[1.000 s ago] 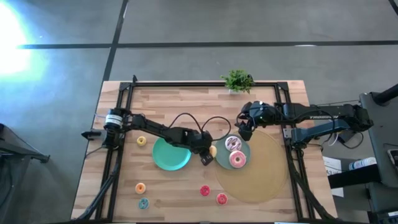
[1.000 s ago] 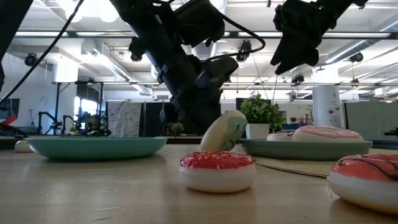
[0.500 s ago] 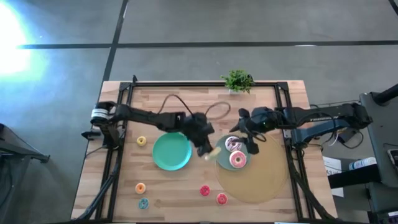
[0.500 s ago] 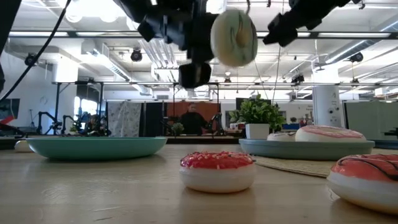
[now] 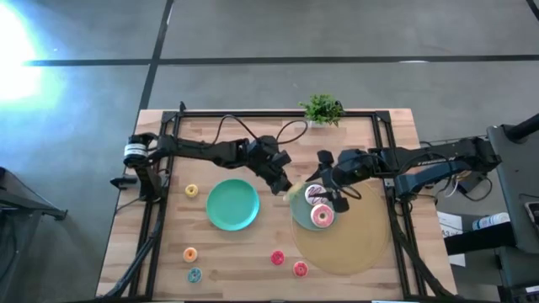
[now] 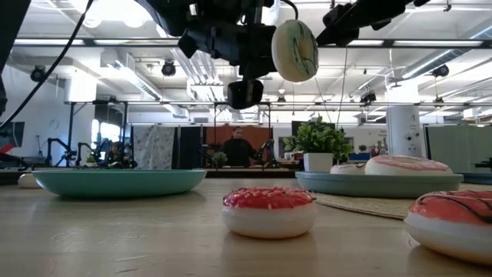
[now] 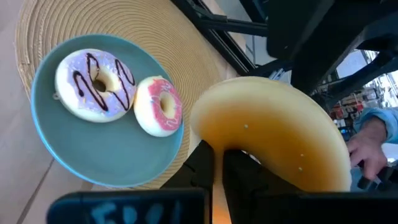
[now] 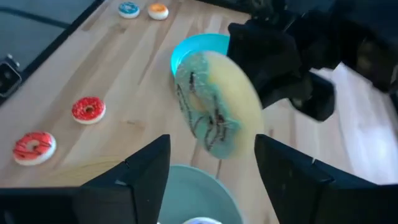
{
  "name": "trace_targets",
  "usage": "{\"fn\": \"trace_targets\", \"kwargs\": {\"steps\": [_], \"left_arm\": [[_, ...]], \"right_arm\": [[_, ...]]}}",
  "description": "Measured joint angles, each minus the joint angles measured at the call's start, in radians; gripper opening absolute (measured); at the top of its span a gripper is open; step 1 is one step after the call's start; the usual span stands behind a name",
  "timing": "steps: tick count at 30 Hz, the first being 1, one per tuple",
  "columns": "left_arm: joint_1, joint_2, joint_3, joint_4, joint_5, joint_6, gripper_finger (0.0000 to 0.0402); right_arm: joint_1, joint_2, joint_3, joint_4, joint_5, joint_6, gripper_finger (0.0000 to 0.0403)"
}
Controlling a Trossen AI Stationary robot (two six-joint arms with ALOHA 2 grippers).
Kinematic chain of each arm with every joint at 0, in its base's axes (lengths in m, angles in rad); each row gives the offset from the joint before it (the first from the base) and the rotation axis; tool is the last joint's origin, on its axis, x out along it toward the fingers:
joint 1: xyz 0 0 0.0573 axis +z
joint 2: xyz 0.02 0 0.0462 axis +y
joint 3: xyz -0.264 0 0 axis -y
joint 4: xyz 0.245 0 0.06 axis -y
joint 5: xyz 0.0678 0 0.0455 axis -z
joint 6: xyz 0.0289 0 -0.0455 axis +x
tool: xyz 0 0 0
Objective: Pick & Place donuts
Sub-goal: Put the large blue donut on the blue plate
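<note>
Green-yellow donut (image 6: 295, 50) higher in left hand (image 5: 282, 183)

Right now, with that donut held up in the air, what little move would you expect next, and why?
Probably the left pincer holds the yellow-green donut up for the right pincer to take. It is shut on that donut, held clear above the table. The teal plate already holds a white-purple donut and a pink donut. The right pincer hangs open over the plate and is moving in to take the yellow-green donut.

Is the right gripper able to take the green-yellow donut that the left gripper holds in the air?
Probably yes. The right gripper is open and faces the green-yellow donut, which the left gripper holds up. Nothing stands between them.
</note>
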Motion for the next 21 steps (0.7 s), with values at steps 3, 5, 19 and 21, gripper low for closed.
{"fn": "trace_targets", "kwargs": {"steps": [3,5,19,21], "left_arm": [[-0.001,0.0,0.0,0.007,0.0,-0.01,0.0],[-0.001,0.0,-0.001,0.015,0.0,-0.02,0.0],[-0.037,0.002,-0.015,-0.076,-0.039,-0.012,0.0],[-0.038,0.002,-0.015,-0.057,-0.046,-0.007,0.0]], "right_arm": [[0.0,0.007,0.0,0.011,0.0,-0.079,0.0243],[0.0,0.022,0.001,0.015,0.0,-0.118,0.0254],[-0.005,0.125,0.07,0.006,0.024,-0.175,0.0259],[-0.006,0.124,0.071,0.006,0.024,-0.175,0.0255]]}}
